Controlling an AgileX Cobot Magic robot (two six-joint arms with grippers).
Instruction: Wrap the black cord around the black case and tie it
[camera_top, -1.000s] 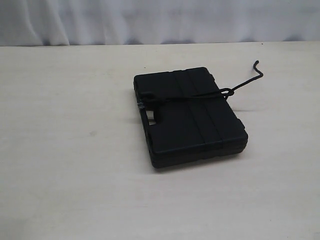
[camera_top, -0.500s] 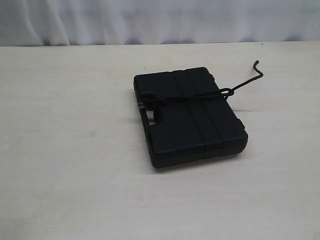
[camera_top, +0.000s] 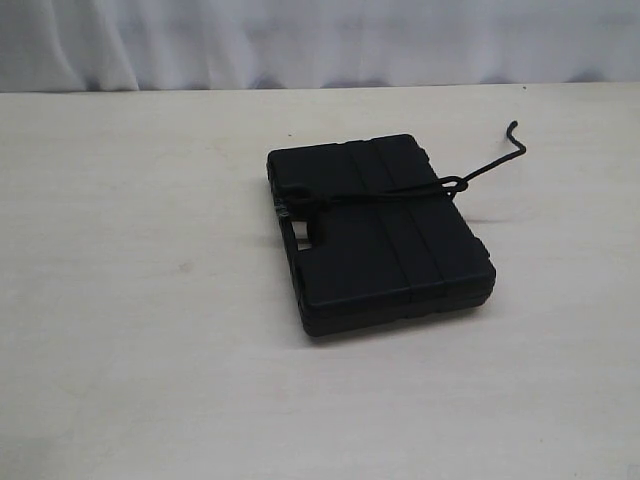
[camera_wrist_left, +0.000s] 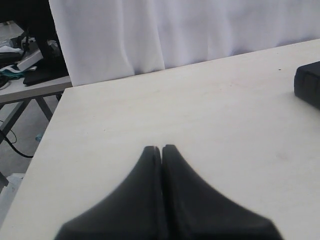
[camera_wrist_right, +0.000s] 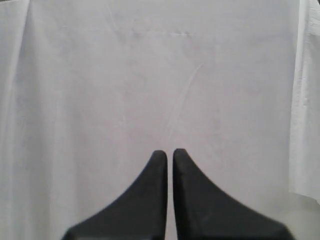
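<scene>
The left fingers (camera_wrist_left: 148, 167) and right fingers (camera_wrist_right: 158, 170) are pressed together, empty, well apart from the case (camera_top: 380, 250) on the counter (camera_top: 140, 320). The cord (camera_top: 400, 194) crosses it, knotted at its right edge. The tie looks finished: avoid snagging the loose tail.

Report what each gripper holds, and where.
Nothing. The left gripper and right gripper are shut and empty; the black cord lies across the black case.

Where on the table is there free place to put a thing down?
The table is bare left of the case and between the case and the near edge. A narrower bare strip runs between the case and the curtain. Crowded only at the case's far right corner, where the cord tail lies.
</scene>
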